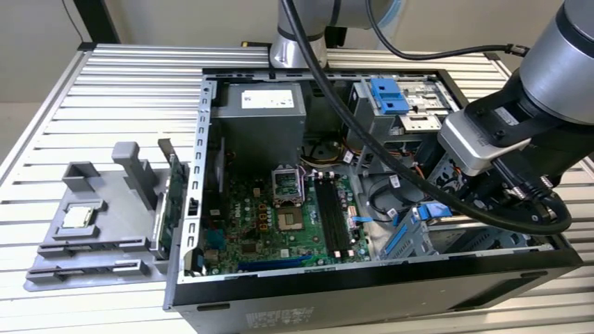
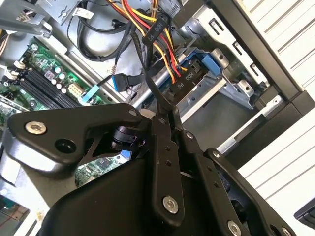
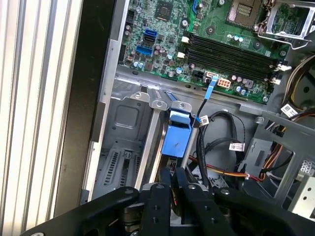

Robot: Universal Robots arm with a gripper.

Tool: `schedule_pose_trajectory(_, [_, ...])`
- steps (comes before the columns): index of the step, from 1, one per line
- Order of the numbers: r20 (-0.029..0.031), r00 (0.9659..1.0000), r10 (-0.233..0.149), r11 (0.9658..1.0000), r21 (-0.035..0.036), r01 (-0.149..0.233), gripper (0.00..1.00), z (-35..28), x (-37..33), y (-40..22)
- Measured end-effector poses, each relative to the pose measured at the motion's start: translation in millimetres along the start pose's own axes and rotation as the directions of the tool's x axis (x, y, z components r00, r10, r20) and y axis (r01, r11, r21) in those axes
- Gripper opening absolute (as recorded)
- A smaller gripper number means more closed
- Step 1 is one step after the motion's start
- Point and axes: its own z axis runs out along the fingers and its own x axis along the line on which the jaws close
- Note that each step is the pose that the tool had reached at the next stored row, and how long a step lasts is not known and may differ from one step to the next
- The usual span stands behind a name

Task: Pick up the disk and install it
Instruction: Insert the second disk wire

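The disk (image 3: 176,137) stands on edge in the grey drive cage (image 3: 125,118) at the case's front corner, its blue bracket facing up. My gripper (image 3: 173,171) hangs right over it, and the two black fingers are drawn close together on the end of the blue bracket. In the second wrist view the gripper (image 2: 165,115) sits among black cables, with the disk's blue bracket (image 2: 203,63) beyond it beside a power plug. In the exterior view the disk's blue edge (image 1: 433,212) peeks out under the arm's wrist, which hides the fingers.
The open computer case holds a green motherboard (image 1: 278,216), a power supply (image 1: 260,111) and a blue-fronted cage (image 1: 390,96). Loose cables (image 3: 216,142) hang close beside the disk. A grey fixture (image 1: 93,243) with a small chip (image 1: 76,217) sits at the exterior view's left.
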Motion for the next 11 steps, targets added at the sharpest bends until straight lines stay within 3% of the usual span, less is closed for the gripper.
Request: schedule_pose_trajectory(11, [-0.0021, 0.9999, 0.012, 0.9999, 0.0008, -0.012, 0.00, -0.1, 2.2, 0.7])
